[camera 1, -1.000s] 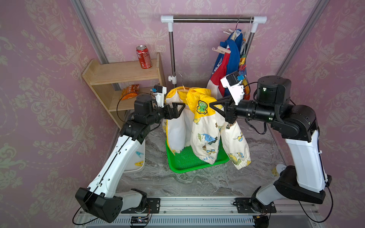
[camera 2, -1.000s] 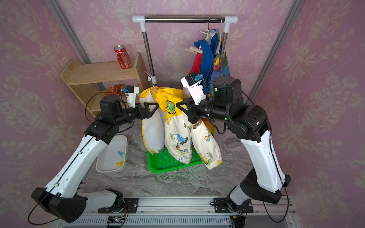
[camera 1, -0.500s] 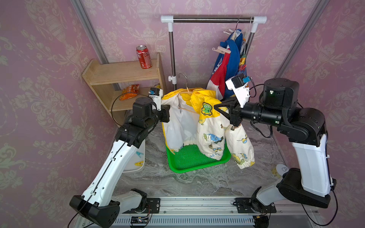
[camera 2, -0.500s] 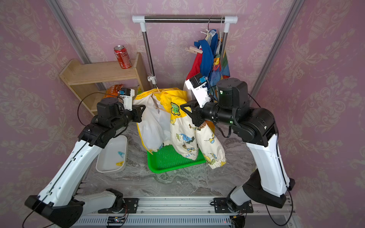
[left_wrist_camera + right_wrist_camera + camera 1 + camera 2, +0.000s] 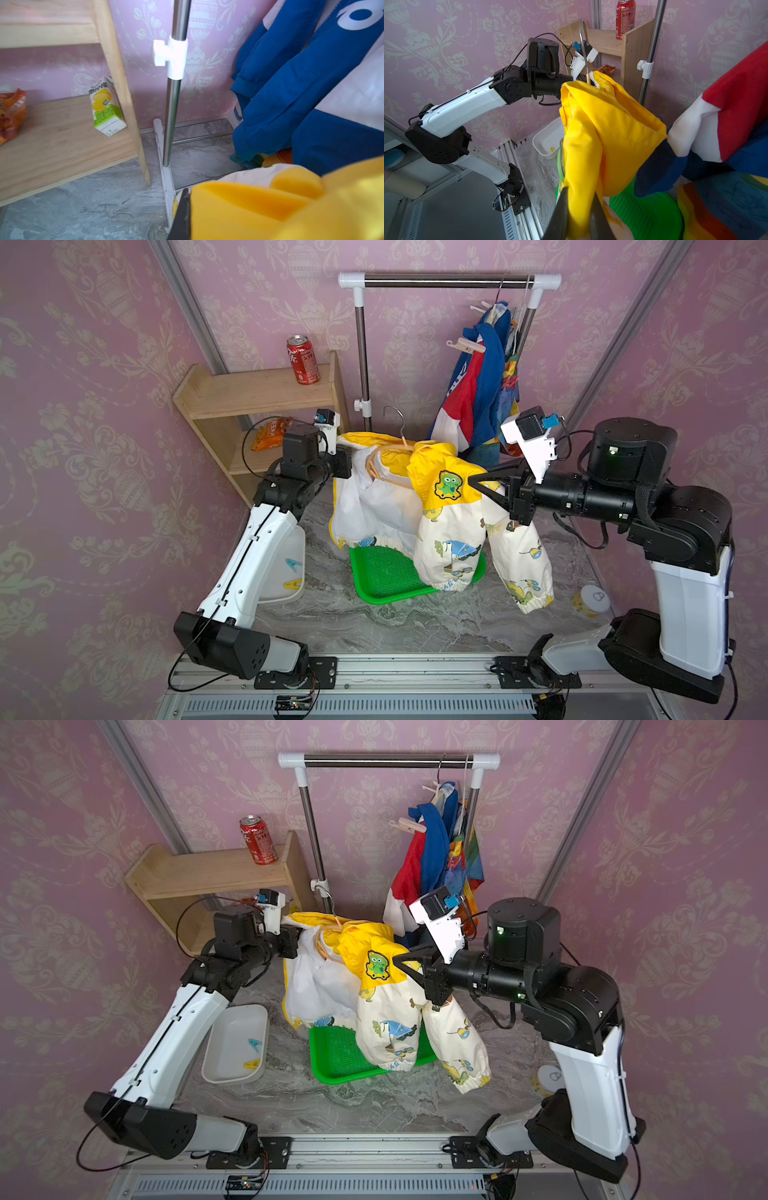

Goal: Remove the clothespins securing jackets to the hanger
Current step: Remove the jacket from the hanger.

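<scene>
Two grippers pinch yellow jacket (image 5: 451, 526): left gripper (image 5: 347, 464), open a second ago, now clamped on collar edge; right gripper (image 5: 471, 481) nips far shoulder. Hanger (image 5: 370, 462) bared between jaws, garment likely coming free.

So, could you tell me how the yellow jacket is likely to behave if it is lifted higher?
The yellow jacket is probably floppy: its sleeves hang limp below the right tool. Likely light, as the thin fabric bunches easily in that pinch. The hanger inside might shift; its hook catches nothing.
</scene>
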